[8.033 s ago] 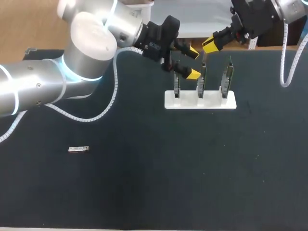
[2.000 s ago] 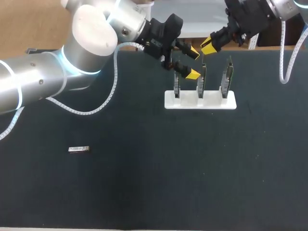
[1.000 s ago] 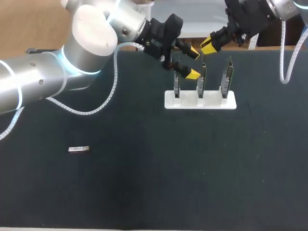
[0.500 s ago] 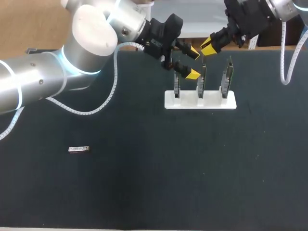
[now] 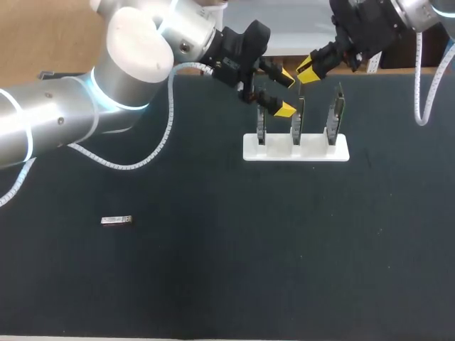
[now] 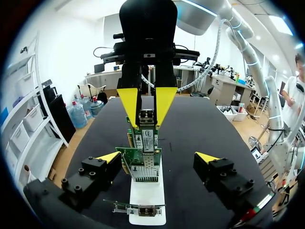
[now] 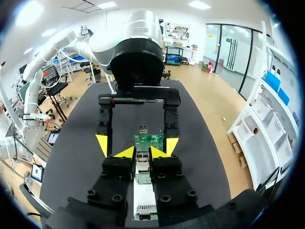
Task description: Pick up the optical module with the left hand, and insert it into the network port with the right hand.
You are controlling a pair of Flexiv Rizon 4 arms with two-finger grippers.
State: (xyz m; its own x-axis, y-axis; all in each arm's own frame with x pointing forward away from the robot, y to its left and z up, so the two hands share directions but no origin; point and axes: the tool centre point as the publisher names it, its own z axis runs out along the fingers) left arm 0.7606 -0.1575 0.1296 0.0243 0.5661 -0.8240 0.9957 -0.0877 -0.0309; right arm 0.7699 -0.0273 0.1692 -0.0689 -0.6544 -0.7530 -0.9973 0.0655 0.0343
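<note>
On the worktop (image 5: 234,284), lower left of the head view: we log the optical module (image 5: 116,221), a small silver bar lying flat on the dark surface, alone and well apart from both arms.
White stand (image 5: 296,150): upper middle of the head view, a little right of centre. Three green cards (image 5: 297,121) stand upright in it, side by side in a row.
Left end effector (image 5: 284,92): comes in from the upper left and hangs above the left part of the card row. Its fingers are spread wide and hold nothing. In the left wrist view the cards sit ahead of it, between the two tips, and we see no contact.
Right end effector (image 5: 307,69): comes in from the upper right corner and hangs close over the card tops. Its fingers are clamped on an object.
Network port (image 6: 147,117): a metal cage at the top edge of a card, mid-frame in the left wrist view, just under the right end effector.
</note>
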